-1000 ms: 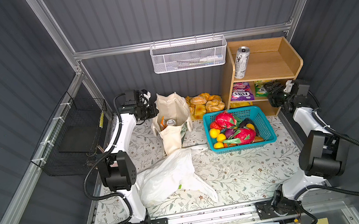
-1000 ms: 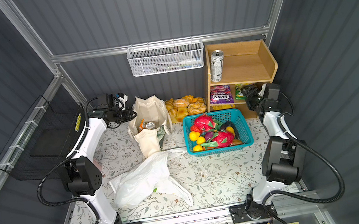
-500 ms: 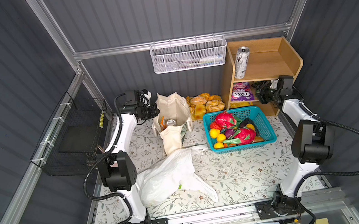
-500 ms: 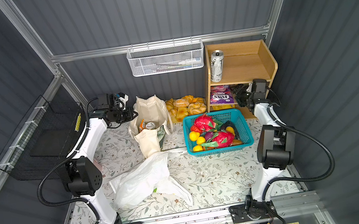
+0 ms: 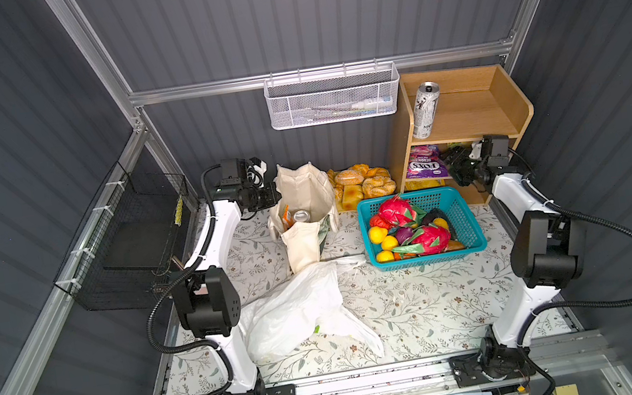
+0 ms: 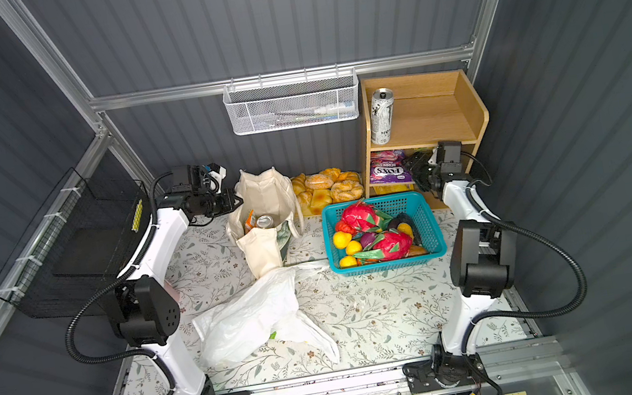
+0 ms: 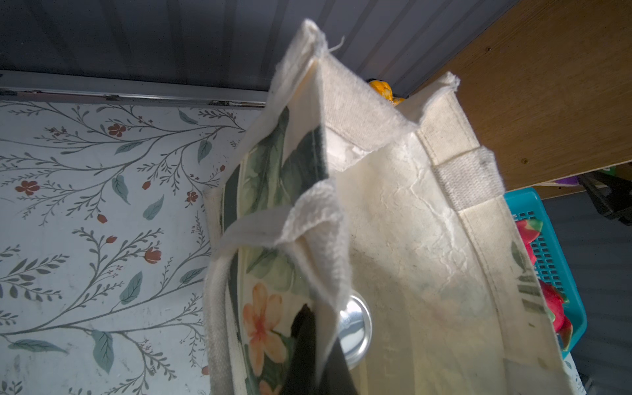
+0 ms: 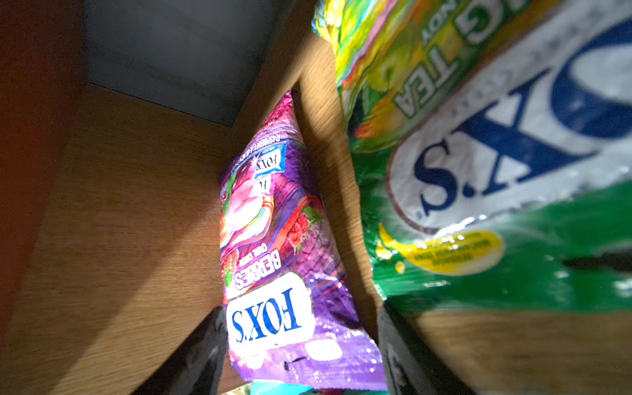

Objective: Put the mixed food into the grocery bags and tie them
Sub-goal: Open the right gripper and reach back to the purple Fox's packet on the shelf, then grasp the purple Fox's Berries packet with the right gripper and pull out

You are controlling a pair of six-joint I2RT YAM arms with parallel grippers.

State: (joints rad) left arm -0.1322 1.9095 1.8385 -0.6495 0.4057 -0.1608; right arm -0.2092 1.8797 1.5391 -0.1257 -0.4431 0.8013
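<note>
The cream canvas tote stands upright at the back. My left gripper is shut on its near rim. Inside the tote lie a silver can and an orange packet. The white plastic bag lies flat in front. A tall can stands on the shelf's top. On the middle shelf leans the purple FOX'S pouch. My right gripper is open, one finger on each side of the pouch's end.
A green FOX'S pouch sits beside the purple one. A turquoise basket of fruit stands in front of the wooden shelf, with bread rolls behind it. A white wire basket hangs on the back wall, a black one on the left.
My right gripper has moved left into the middle shelf, up to the purple pouch. The left arm and the tote have not moved.
</note>
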